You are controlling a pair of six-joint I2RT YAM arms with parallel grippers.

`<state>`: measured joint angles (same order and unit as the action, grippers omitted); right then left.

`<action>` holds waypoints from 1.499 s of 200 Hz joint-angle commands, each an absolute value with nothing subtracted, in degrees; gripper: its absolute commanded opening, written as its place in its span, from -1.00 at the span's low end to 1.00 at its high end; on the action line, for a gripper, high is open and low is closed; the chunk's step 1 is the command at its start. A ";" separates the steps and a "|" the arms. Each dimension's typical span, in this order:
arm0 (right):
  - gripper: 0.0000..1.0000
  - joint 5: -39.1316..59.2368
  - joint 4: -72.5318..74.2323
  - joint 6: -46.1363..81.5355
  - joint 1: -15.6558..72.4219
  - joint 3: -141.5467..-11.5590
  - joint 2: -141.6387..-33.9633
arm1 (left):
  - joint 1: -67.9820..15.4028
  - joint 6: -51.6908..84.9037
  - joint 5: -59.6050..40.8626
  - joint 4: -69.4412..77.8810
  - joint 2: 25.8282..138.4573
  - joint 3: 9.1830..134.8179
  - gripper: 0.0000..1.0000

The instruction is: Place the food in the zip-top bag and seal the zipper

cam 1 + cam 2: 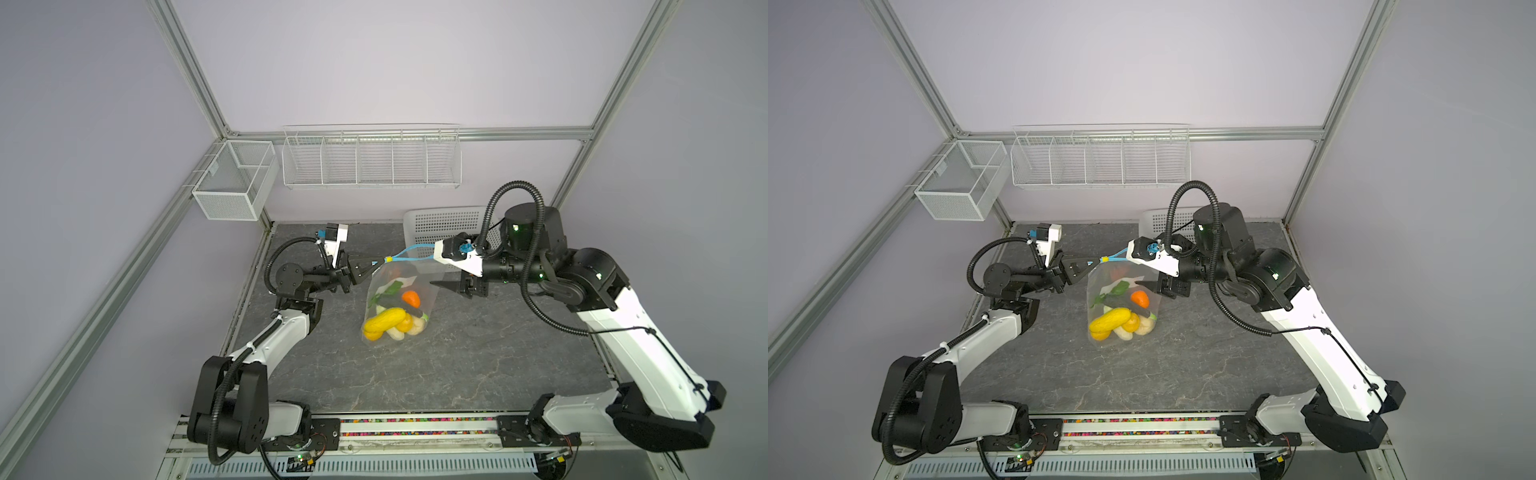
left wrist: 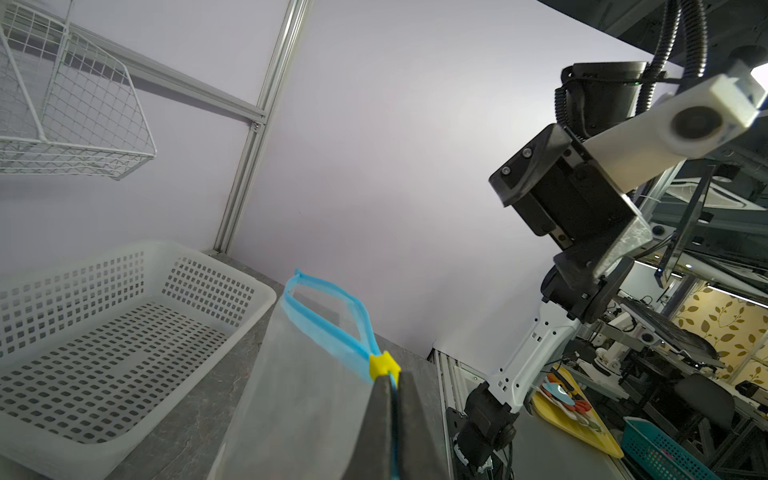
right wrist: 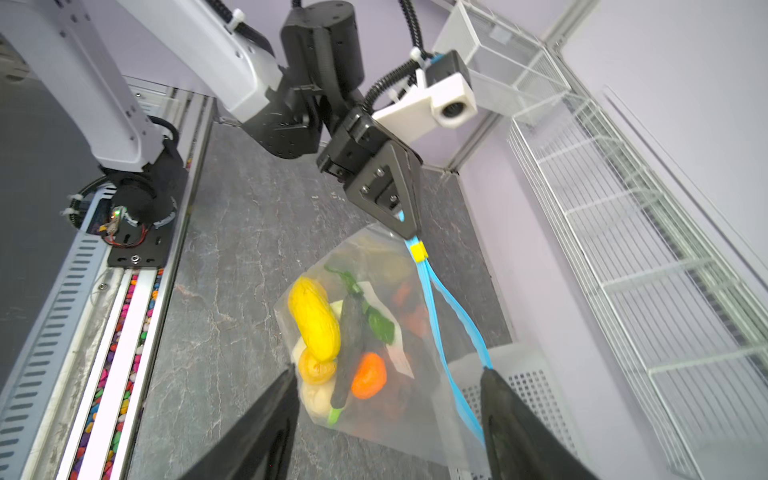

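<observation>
Top views stare down from the front edge of the desk [image 1: 457, 365]; wrist cameras face each other closely across the zip-top bag [image 3: 374, 424].

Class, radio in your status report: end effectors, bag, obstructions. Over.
Left end effector shut on zipper. Right end effector open. Food in bag, zipper unsealed. Nothing blocking.

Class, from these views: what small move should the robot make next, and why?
Probably bring the open right hand to the yellow slider and pinch it. The food sits inside the bag, the zipper gapes, and the shut left hand pins the corner beside it.
</observation>
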<state>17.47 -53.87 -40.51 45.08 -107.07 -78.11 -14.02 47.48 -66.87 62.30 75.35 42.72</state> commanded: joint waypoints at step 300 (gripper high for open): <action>-0.44 30.07 -74.24 -48.47 45.62 -132.50 -110.04 | -18.63 -0.43 -60.26 6.55 54.98 45.19 -1.00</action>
<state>28.56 -73.08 -49.25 45.52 -132.77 -110.30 -18.44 -0.34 -60.20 4.47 56.40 45.58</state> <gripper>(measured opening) 0.283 0.047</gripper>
